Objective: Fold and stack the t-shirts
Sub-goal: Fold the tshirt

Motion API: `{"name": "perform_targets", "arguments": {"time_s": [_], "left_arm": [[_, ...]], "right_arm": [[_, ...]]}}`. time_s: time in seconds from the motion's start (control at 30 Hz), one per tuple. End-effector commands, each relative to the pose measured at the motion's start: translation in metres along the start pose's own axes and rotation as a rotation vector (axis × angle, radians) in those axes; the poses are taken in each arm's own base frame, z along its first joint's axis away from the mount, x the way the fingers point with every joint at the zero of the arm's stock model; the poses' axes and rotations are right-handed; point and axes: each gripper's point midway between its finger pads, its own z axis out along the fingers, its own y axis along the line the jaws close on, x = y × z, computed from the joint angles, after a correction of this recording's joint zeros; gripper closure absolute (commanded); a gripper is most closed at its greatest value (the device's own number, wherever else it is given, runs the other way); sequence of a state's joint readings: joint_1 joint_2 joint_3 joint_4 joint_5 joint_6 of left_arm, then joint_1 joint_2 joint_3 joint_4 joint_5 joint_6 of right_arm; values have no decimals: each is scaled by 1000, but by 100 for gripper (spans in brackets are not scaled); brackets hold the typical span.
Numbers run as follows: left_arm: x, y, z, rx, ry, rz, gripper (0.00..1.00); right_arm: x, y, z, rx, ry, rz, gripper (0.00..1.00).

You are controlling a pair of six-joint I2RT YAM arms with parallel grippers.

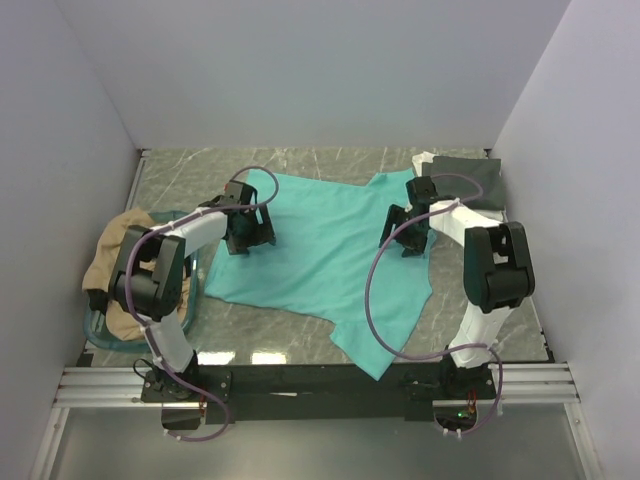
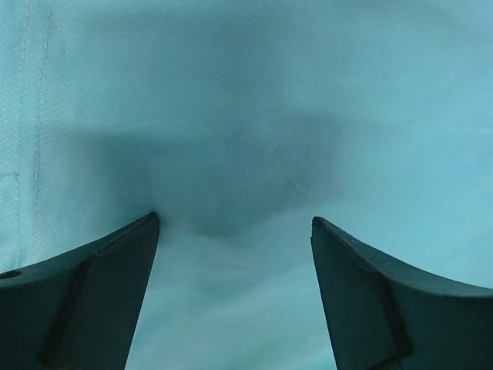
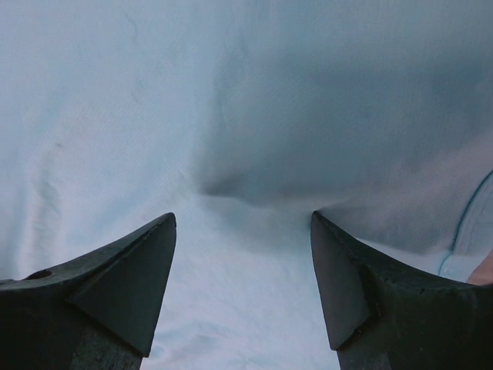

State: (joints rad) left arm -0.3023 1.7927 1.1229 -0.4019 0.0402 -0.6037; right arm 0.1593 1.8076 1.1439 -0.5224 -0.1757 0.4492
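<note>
A teal-green t-shirt [image 1: 330, 255] lies spread flat across the middle of the table. My left gripper [image 1: 248, 238] is open and presses down on its left part; the cloth [image 2: 246, 139] fills the left wrist view between the fingers. My right gripper [image 1: 408, 240] is open and rests on the shirt's right part, whose cloth [image 3: 231, 116] fills the right wrist view. A tan t-shirt [image 1: 125, 262] lies heaped in the basket at the left. A folded dark grey t-shirt [image 1: 465, 180] lies on a white one [image 1: 424, 161] at the back right.
The teal plastic basket [image 1: 95, 328] stands at the left edge of the table. White walls close in the left, back and right sides. The shirt's lower part [image 1: 385, 335] reaches close to the near edge.
</note>
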Motion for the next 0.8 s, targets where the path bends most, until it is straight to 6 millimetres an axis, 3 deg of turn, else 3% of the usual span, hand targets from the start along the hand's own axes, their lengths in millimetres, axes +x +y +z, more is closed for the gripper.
{"name": "perform_targets", "arguments": {"time_s": [0.0,0.13,0.37,0.53,0.77], "left_arm": [[-3,-6,6,20,1,-17,14],[0,-4,11,13,10,-24,13],[-9,-25,16,100,14,-13,13],[-13,-27,21,85,31,-7,14],[-5,-33,11,97,58,-46,14]], "right_arm": [[-26,-2,-1,6,-42,-4,23],[-38,-6,2,12,-46,4,23],[-62,-12,10,32,-26,16,23],[-83,-13,16,56,-20,19,23],[-117,-7,21,62,-34,21,23]]}}
